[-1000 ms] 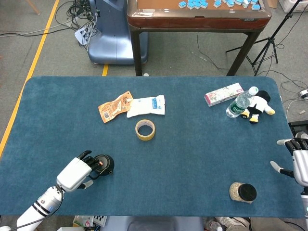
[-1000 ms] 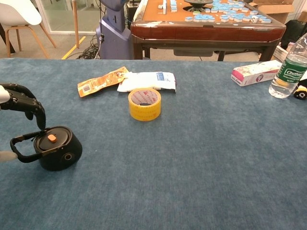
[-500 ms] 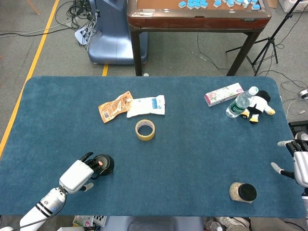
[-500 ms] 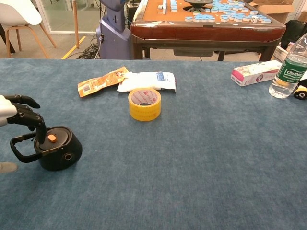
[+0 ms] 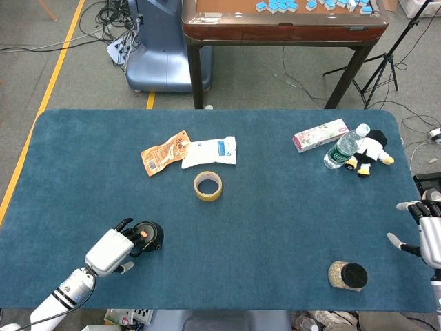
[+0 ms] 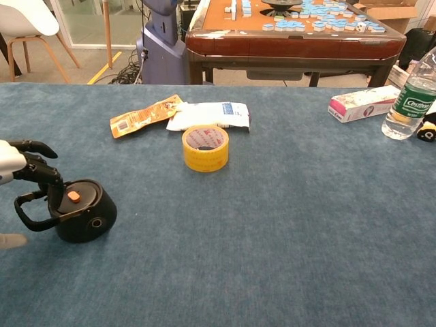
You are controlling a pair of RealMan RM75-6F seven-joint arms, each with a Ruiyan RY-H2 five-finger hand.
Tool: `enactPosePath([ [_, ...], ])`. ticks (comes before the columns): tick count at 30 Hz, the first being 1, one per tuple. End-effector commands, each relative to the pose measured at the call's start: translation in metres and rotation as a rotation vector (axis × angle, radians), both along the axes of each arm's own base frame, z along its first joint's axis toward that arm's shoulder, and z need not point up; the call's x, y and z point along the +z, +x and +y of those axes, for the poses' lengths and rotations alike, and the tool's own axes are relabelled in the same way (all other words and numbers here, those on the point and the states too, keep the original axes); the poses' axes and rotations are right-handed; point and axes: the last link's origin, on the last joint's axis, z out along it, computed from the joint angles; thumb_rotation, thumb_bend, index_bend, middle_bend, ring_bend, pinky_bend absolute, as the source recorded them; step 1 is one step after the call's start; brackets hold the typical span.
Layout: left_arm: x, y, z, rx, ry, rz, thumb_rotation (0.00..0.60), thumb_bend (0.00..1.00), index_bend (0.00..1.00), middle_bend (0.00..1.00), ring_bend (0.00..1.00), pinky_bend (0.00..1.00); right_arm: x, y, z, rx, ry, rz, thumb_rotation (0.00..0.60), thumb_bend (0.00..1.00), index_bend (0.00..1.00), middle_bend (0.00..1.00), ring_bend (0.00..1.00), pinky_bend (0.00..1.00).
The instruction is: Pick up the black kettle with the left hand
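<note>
Front-left part of table | black kettle [image 6: 80, 211] upright | handle [image 6: 28, 212] toward left hand [image 5: 112, 249]

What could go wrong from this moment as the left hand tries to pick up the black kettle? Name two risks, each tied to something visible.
1. The left hand has its fingers over the handle of the black kettle, not closed around it; lifting now could let it slip.
2. The kettle sits upright on the table; a nudge from the fingers could slide or tip it.
</note>
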Motion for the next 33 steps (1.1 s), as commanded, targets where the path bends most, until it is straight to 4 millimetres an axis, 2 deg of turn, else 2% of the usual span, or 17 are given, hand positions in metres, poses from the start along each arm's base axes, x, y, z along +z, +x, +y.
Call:
enactPosePath([
  [1,-0.002,-0.001,-0.001,0.002,-0.006,0.002,0.592,0.17,0.45,0.43,0.36,0.10,0.000,0.000,0.000,-0.001,0.000,0.001,0.600,0.14,0.36,0.37,0.24,0.20],
  [15,-0.007,-0.009,-0.004,0.007,-0.003,0.029,0.594,0.17,0.45,0.43,0.36,0.10,0.000,0.001,0.000,-0.002,-0.002,0.001,0.600,0.14,0.36,0.37,0.24,0.20],
  [25,-0.004,-0.010,-0.005,0.015,0.016,0.027,0.594,0.17,0.45,0.43,0.36,0.10,0.013,0.006,-0.005,0.026,-0.054,0.011,0.600,0.14,0.36,0.37,0.24,0.20],
  [33,-0.007,-0.014,-0.009,0.026,0.008,0.039,0.587,0.17,0.45,0.43,0.36,0.10,0.015,0.006,-0.005,0.028,-0.058,0.008,0.600,0.14,0.36,0.37,0.24,0.20],
])
